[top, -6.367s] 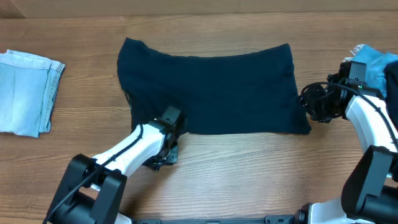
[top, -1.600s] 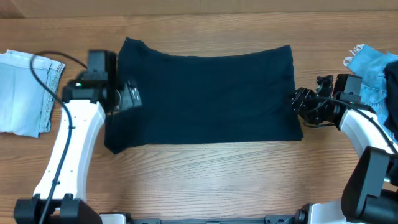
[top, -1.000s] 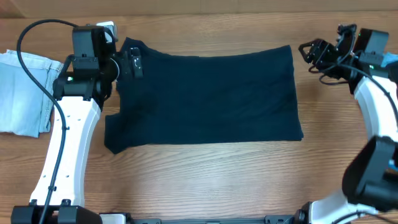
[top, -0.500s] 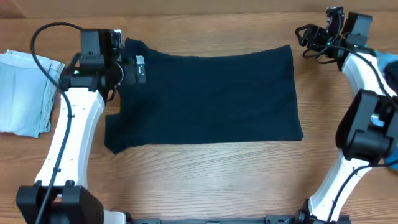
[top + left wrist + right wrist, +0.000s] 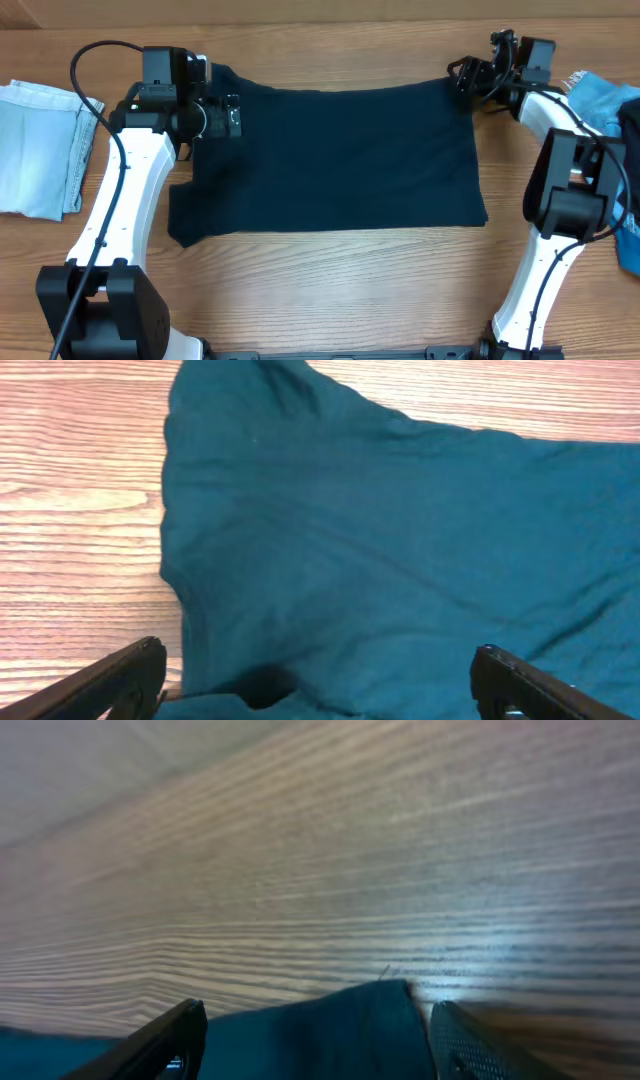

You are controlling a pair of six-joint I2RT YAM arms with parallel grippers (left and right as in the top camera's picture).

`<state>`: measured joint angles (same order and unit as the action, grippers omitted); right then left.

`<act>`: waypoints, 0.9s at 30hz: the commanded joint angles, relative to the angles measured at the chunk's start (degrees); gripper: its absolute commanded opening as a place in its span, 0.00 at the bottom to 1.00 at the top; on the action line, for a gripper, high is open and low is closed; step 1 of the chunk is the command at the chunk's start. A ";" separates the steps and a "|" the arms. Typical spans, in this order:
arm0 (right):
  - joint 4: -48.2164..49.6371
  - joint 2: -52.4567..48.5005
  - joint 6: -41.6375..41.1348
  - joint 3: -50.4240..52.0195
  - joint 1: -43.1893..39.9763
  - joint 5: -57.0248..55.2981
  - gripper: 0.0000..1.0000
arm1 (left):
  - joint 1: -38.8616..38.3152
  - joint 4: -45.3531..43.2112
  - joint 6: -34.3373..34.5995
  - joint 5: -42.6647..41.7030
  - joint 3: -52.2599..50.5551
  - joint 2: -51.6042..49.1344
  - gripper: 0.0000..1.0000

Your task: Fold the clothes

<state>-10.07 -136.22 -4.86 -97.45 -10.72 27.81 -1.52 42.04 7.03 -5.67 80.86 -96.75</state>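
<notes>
At the middle of the desk, the navy garment lies flat as a wide rectangle, its long sides parallel to the far and near edges. We find the left claw over the garment's far left corner, released, its fingers spread wide above the cloth with nothing between them. The right claw sits at the garment's far right corner, likewise released, the tip of the cloth showing between its fingers. We judge the pairing deliberate: both far corners are to be taken together so the far hem can be drawn toward the near edge in one even fold. A pale blue piece rests folded by the left edge, and a brighter blue piece lies at the right edge, both apart from the garment. Against half a second ago, the right claw has come in from nearer the desk's far right corner to the cloth, and the left claw has shifted slightly inward. The garment has not moved.
</notes>
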 commanded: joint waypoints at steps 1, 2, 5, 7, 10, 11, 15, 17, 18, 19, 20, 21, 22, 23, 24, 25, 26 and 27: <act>0.37 -1.29 0.42 -1.29 0.48 -6.05 0.75 | -0.48 0.37 -0.59 -1.51 1.27 -0.07 1.00; 0.42 -1.29 0.44 -1.29 0.48 -6.40 0.75 | -0.48 0.55 -0.59 -1.51 1.27 -0.07 1.00; 0.46 -1.51 0.42 -1.29 0.48 -6.36 0.75 | -0.74 0.81 -0.61 -1.46 1.27 -0.07 1.00; 0.59 -1.92 0.42 -1.29 0.50 -6.34 0.75 | -0.81 0.79 -0.61 -1.49 1.27 -0.07 1.00; 0.28 -3.43 0.37 -1.29 0.61 -5.70 0.70 | -0.81 0.81 -0.61 -1.46 1.27 -0.07 1.00; 0.13 -3.87 0.37 -1.29 0.61 -5.35 0.69 | -0.81 0.81 -0.59 -1.49 1.27 -0.07 1.00; -0.31 -4.11 0.37 -1.31 0.59 -3.74 0.59 | -0.81 0.83 -0.61 -1.46 1.27 -0.07 1.00; -0.79 -4.11 0.33 -1.31 0.59 -3.74 0.52 | -0.81 0.83 -0.61 -1.46 1.27 -0.07 1.00; -1.36 -4.11 0.20 -1.31 0.59 -3.72 0.50 | -0.81 0.83 -0.59 -1.46 1.27 -0.07 1.00; -1.88 -4.11 0.20 -1.31 0.68 -3.61 0.48 | -0.81 0.83 -0.61 -1.46 1.27 -0.07 1.00; -2.12 -4.11 0.20 -1.31 0.72 -3.34 0.46 | -0.81 0.83 -0.61 -1.46 1.27 -0.07 1.00; -2.21 -4.11 0.22 -1.31 0.72 -2.64 0.43 | -0.81 0.83 -0.63 -1.44 1.27 -0.07 1.00; -2.27 -4.11 0.20 -1.31 0.72 -2.34 0.41 | -0.81 0.83 -0.61 -1.46 1.27 -0.07 1.00; -2.47 -4.11 0.20 -1.31 0.72 -2.10 0.39 | -0.81 0.81 -0.61 -1.46 1.27 -0.07 1.00; -2.62 -4.11 0.20 -1.31 0.72 -1.99 0.36 | -0.81 0.83 -0.61 -1.46 1.27 -0.07 1.00; -2.75 -4.09 0.20 -1.31 0.72 -2.01 0.34 | -0.81 0.83 -0.61 -1.46 1.27 -0.07 1.00; -2.86 -4.09 0.20 -1.31 0.70 -2.01 0.31 | -0.81 0.90 -0.61 -1.46 1.27 -0.07 1.00; -2.91 -4.04 0.20 -1.31 0.70 -2.03 0.28 | -0.81 1.09 -0.61 -1.46 1.27 -0.07 1.00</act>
<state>-12.19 -137.97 -4.43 -98.56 -10.31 25.12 -1.52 42.76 7.03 -6.28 80.86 -96.75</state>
